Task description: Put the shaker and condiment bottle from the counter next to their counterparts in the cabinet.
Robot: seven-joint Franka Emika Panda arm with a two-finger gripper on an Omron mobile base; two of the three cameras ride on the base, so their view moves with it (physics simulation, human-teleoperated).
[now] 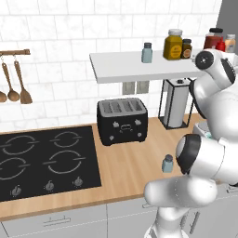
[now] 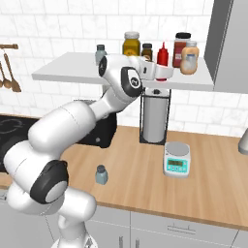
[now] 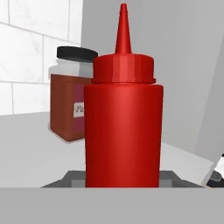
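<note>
Here condiment bottle: slim, all-red, pointed nozzle.

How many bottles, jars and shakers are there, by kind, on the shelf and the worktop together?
Squeeze bottles: 2, red condiment bottle, peach bottle.
Jars: 3, yellow jar, small dark jar, red-filled jar.
Shakers: 2, shelf shaker, counter shaker.
Total: 7.
</note>
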